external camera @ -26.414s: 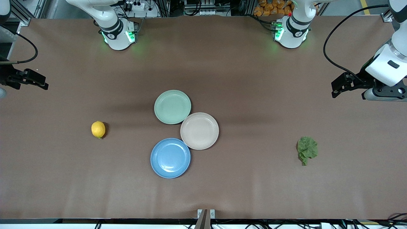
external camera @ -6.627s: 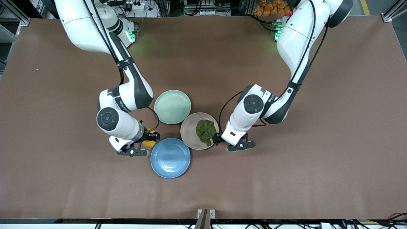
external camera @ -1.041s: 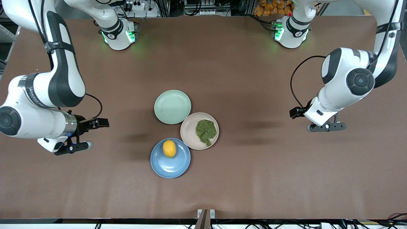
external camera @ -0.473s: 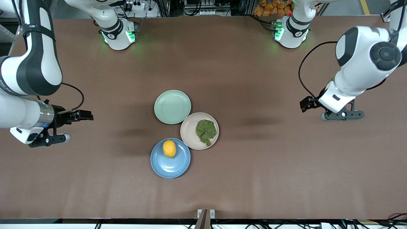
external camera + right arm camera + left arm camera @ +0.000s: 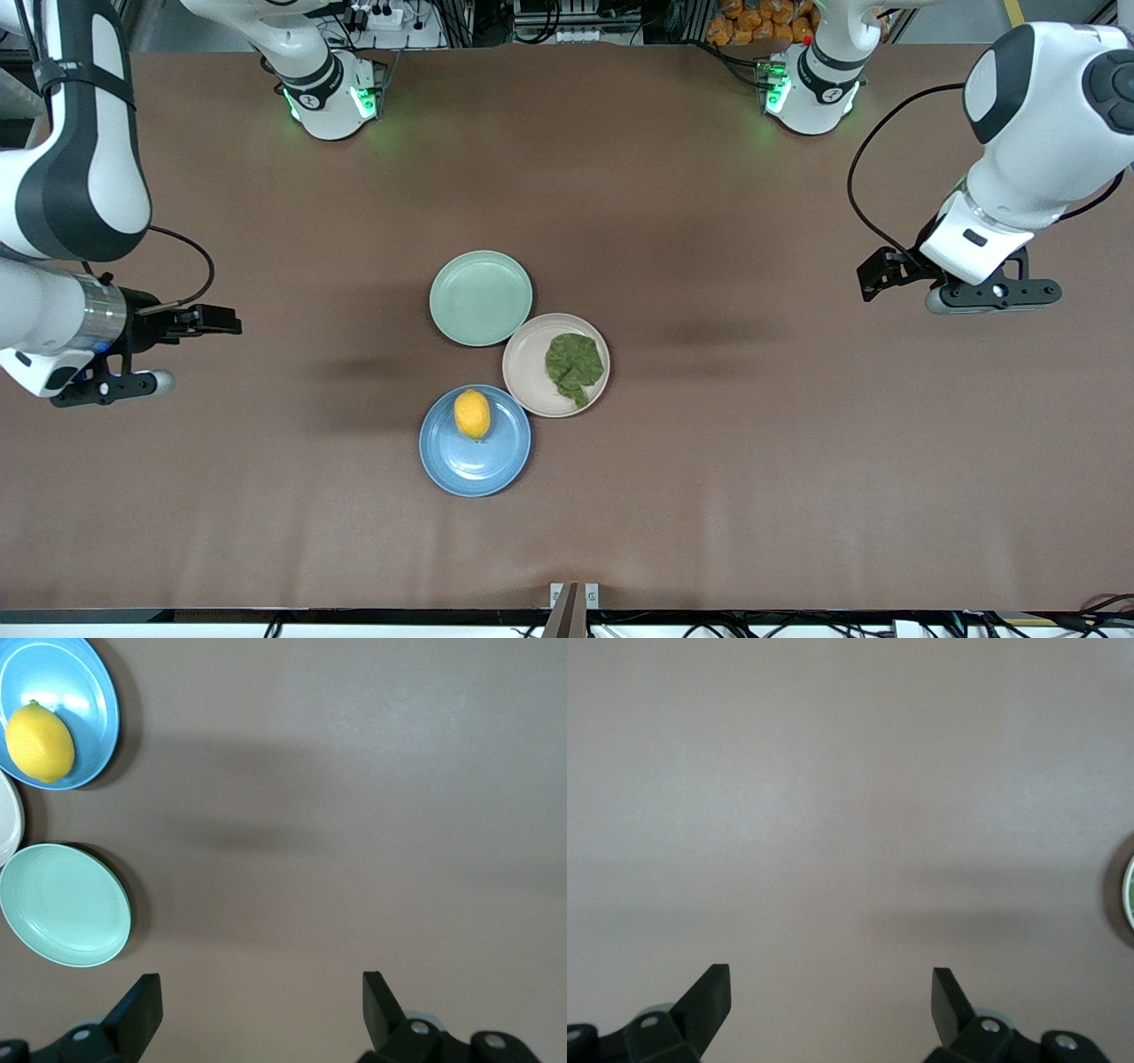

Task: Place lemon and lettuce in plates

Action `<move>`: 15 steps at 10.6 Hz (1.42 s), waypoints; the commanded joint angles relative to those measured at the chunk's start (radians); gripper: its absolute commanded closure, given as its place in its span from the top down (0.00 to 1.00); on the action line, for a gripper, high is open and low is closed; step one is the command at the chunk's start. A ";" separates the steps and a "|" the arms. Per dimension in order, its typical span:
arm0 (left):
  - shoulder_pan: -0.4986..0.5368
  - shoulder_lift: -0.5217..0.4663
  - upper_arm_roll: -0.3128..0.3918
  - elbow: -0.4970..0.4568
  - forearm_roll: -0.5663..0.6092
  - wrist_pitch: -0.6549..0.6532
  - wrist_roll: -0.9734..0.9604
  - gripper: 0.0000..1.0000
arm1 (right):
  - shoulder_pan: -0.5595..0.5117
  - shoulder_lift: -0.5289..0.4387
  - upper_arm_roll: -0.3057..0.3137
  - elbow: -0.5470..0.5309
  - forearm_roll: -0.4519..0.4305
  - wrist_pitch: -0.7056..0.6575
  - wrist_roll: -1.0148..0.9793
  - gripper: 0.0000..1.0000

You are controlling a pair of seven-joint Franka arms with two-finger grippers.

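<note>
From the front view, the left gripper (image 5: 873,276) is wide open and holds nothing. Its arm is up over the bare brown surface (image 5: 709,496) at its own end. The right gripper (image 5: 217,321) is wide open and empty too, up over the surface at its end. The lemon (image 5: 471,414) sits in the blue plate (image 5: 475,465). The lettuce (image 5: 574,365) lies in the beige-pink plate (image 5: 532,365). A mint-green plate (image 5: 480,298) touches the beige-pink one. Both grippers are well apart from the plates.

In the left wrist view, the gripper's fingers (image 5: 709,997) stand wide apart over bare surface.

In the right wrist view, the fingers (image 5: 140,1008) stand wide apart too. The lemon (image 5: 39,742) lies in the blue plate (image 5: 89,682), well apart from the gripper.
</note>
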 commanded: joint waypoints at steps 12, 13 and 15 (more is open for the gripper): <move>-0.006 -0.033 0.010 0.241 -0.011 -0.380 0.165 1.00 | -0.054 -0.185 0.024 -0.152 -0.020 -0.021 0.004 1.00; -0.005 -0.037 0.011 0.247 -0.011 -0.383 0.166 1.00 | -0.055 -0.198 0.024 -0.162 -0.020 -0.021 0.004 1.00; -0.002 -0.040 0.011 0.282 -0.009 -0.418 0.174 1.00 | -0.077 -0.220 0.024 -0.175 -0.023 -0.021 0.004 1.00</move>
